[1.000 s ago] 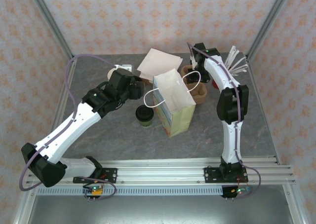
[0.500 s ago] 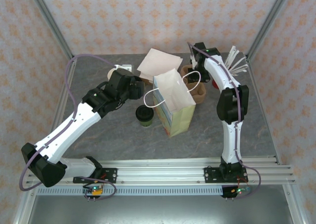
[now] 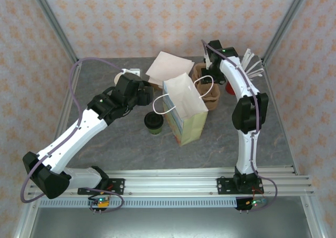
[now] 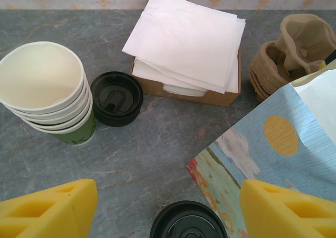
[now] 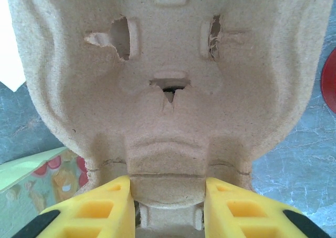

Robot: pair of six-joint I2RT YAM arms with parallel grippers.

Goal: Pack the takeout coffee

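- Right hand (image 5: 168, 192) has narrowed onto the carrier (image 5: 168, 91) and pinches its middle ridge.
- Left hand (image 4: 168, 198) stays wide open and empty, over the coffee (image 3: 153, 121).
- Coffee: green cup, black lid, upright mid-frame, just left of the bag (image 3: 184, 109).

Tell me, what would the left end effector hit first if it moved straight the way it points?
Probably the takeout coffee: in the wrist view its black lid sits in the gap of the open left end effector. Depth is unclear, so it could touch the table beyond.
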